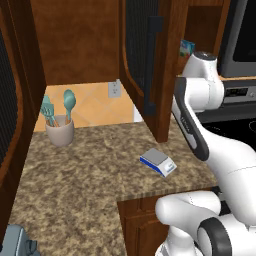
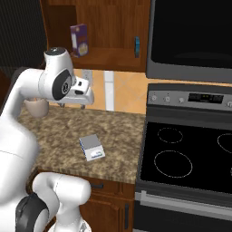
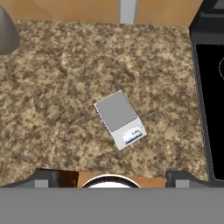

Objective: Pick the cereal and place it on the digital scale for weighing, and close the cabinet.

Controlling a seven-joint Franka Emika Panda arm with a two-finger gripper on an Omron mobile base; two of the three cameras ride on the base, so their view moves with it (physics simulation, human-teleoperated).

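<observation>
1. Left base view: digital scale (image 1: pixel 158 162) flat on the speckled countertop (image 1: pixel 80 175), near its front edge and close to its right end, lying askew to that edge. Cabinet (image 1: pixel 150 65) above, mesh door swung open with the long black handle facing the camera. Beige utensil holder (image 1: pixel 60 131) with teal utensils at the counter's back edge, toward the left end. Wall outlet (image 1: pixel 114 89) on the tiled backsplash behind. White arm (image 1: pixel 200 115) rising at right; claw itself not distinguishable here.

2. Right base view: cereal (image 2: pixel 79 40) upright on the open cabinet's shelf (image 2: pixel 108 56), toward the shelf's left end, well apart from the scale (image 2: pixel 92 147) below on the counter. Scale near the counter's front edge, top plate bare. Gripper (image 2: pixel 71 105) hanging above the counter's back part, holding nothing. Black stove (image 2: pixel 186 158) abutting the counter's right end; microwave (image 2: pixel 192 38) above it.

3. Hand view: looking straight down at the scale (image 3: pixel 119 119), grey plate uppermost, display toward the lower right, nothing on it. Finger tips (image 3: pixel 41 181) set wide apart at the bottom edge, empty between. Stove edge (image 3: pixel 210 100) at right.
</observation>
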